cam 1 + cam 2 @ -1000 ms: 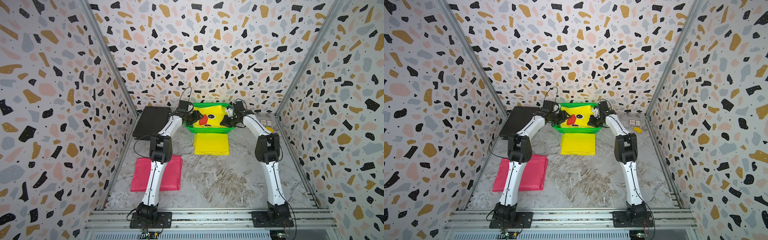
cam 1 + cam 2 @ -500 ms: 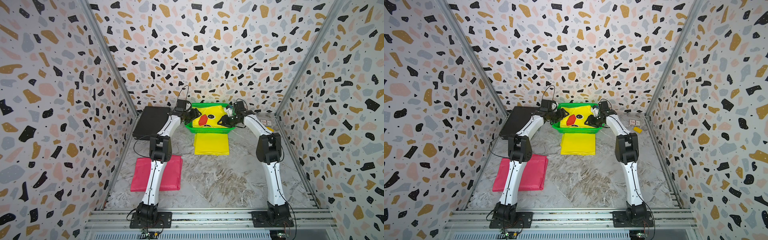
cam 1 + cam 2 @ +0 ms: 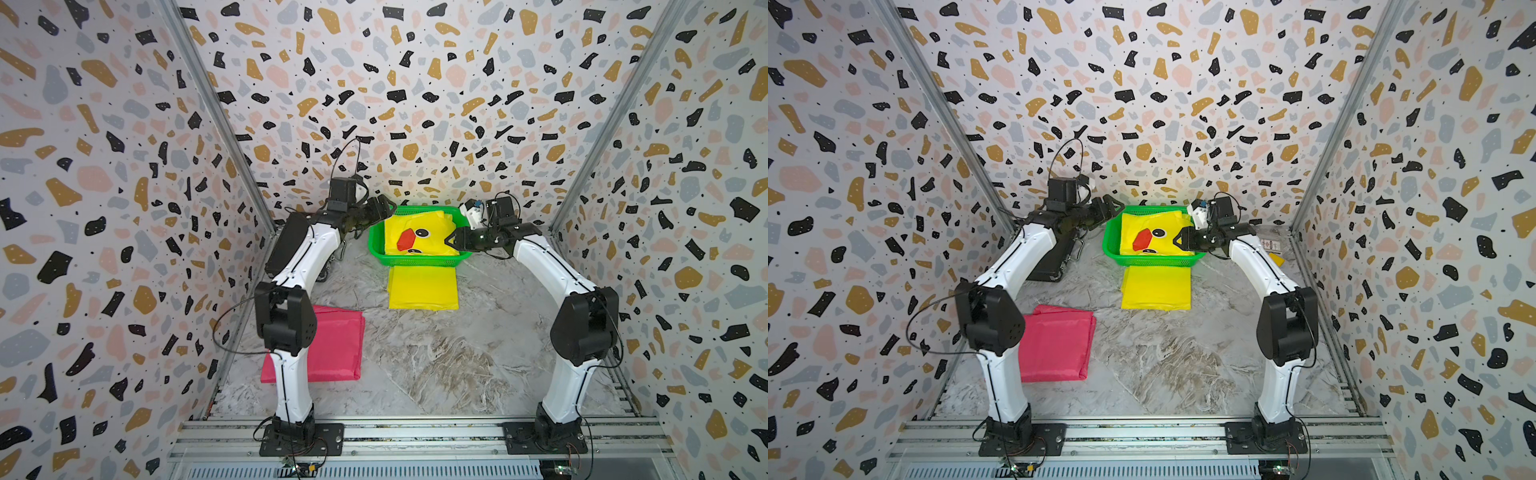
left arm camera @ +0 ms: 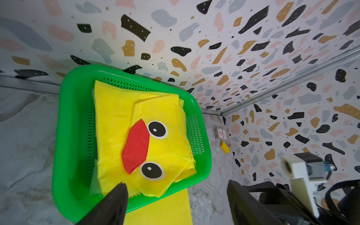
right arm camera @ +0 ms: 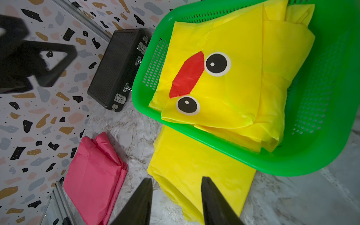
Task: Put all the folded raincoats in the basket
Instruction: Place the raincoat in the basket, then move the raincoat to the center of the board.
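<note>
The folded raincoat [image 3: 419, 237] [image 3: 1154, 232], yellow with a red beak and two black eyes, lies inside the green basket [image 3: 415, 262] [image 3: 1154, 262] at the back centre. In both top views my left gripper [image 3: 388, 208] [image 3: 1115, 208] hovers open by the basket's left rim. My right gripper [image 3: 451, 239] [image 3: 1179, 240] stands open over its right rim, close to the raincoat's edge. The left wrist view shows the raincoat [image 4: 165, 152] in the basket [image 4: 64, 136] beyond my empty left gripper [image 4: 176, 183]. In the right wrist view my right gripper [image 5: 176, 178] holds nothing, and the raincoat [image 5: 233, 87] lies in the basket [image 5: 321, 116].
A second folded yellow raincoat [image 3: 423, 289] [image 5: 194, 171] lies on the table against the basket's front. A folded pink raincoat [image 3: 336, 345] [image 5: 93, 175] lies front left behind the left arm. A black case [image 3: 1054, 262] [image 5: 118, 64] sits back left. A small card box [image 4: 220, 134] and yellow block [image 4: 225, 147] sit back right.
Both grippers have opened and let go of the raincoat, which now rests in the basket. The left gripper has drawn back from over the beak to the basket's left rim.
</note>
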